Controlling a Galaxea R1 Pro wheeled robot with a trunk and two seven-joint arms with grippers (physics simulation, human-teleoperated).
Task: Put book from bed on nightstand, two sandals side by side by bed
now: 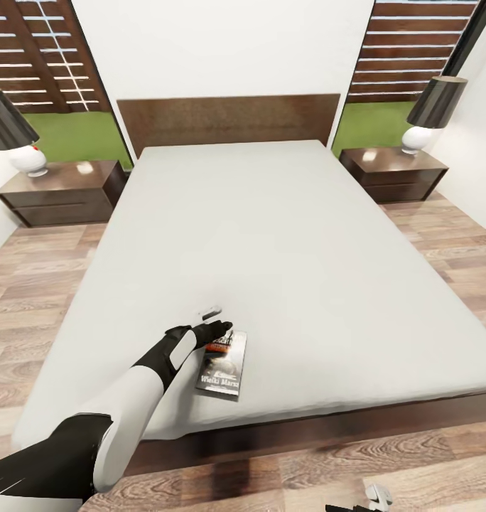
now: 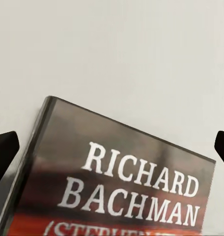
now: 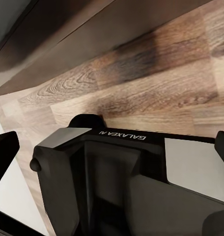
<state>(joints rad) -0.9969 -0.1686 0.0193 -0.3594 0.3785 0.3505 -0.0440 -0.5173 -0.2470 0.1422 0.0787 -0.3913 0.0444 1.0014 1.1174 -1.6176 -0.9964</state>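
The book (image 1: 222,363) lies flat on the bed's pale mattress (image 1: 271,235), close to the foot edge, with its dark cover up. In the left wrist view the book (image 2: 126,182) shows white "RICHARD BACHMAN" lettering above an orange strip. My left gripper (image 1: 216,320) hovers at the book's far end, open, and the fingertips (image 2: 4,152) stand wide apart on either side of the cover. My right gripper (image 3: 112,147) is open, low beside the bed's foot, and holds nothing. One nightstand (image 1: 62,190) stands left of the headboard, the other nightstand (image 1: 393,173) right of it. The sandals are out of view.
Each nightstand carries a lamp with a dark shade: left lamp (image 1: 12,131), right lamp (image 1: 431,110). The dark wooden bed frame (image 1: 328,427) runs along the foot. Wood-plank floor (image 1: 428,469) surrounds the bed. The right wrist view looks past a robot part marked "GALAXEA AI" (image 3: 122,167).
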